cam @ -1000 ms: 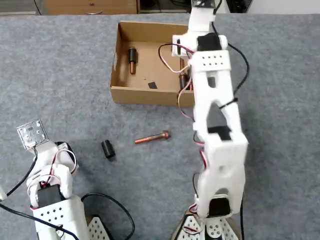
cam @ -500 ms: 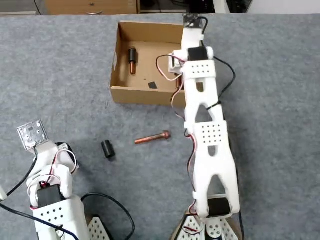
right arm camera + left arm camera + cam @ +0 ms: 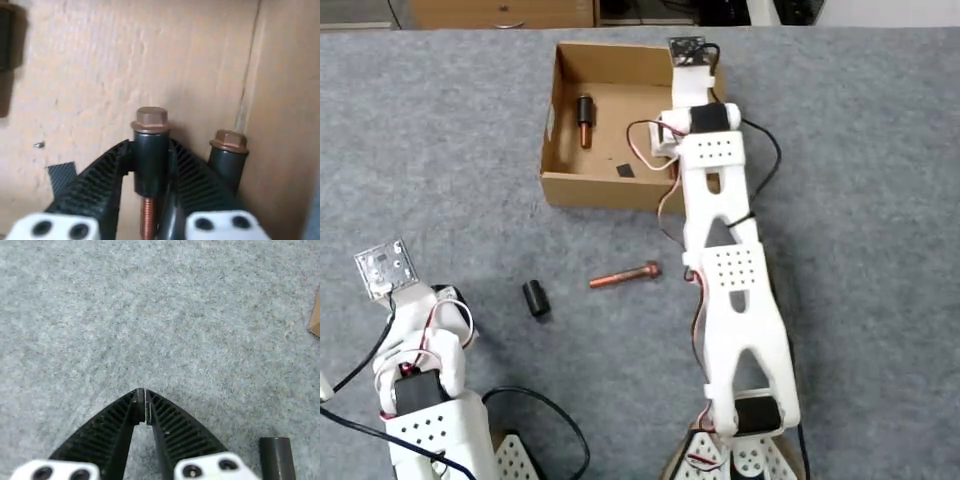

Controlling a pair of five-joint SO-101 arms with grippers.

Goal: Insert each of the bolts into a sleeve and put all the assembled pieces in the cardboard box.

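Held piece (image 3: 150, 160): while it sat clamped between the ribbed black fingers (image 3: 95, 185) of the right gripper (image 3: 150, 146), it showed as a smooth black cylindrical sleeve carrying a copper bolt, hexagonal head at one end, threaded shank out the other; it was inside the cardboard box (image 3: 610, 190); whether it touched the floor could not be told.
Neighbour piece (image 3: 227, 155): same sleeve-and-bolt make; just beside the held one, close against the box wall.
Third piece (image 3: 585, 120): lay on the box floor near the wall opposite.
Box interior: brown, fibrous, open-topped, rectangular; a small flat black scrap (image 3: 625, 171) lay on the floor.
Loose bolt (image 3: 625, 274): copper, lay on the carpet in front of the box.
Loose sleeve (image 3: 535, 298): short black tube; near the bolt, not touching it.
Right arm (image 3: 720, 200): white, stretched long from its base into the box.
Left gripper (image 3: 140, 402): ribbed fingers pressed together on nothing, above the carpet; the loose sleeve lay near.
Carpet (image 3: 440, 150): grey, felt-like.
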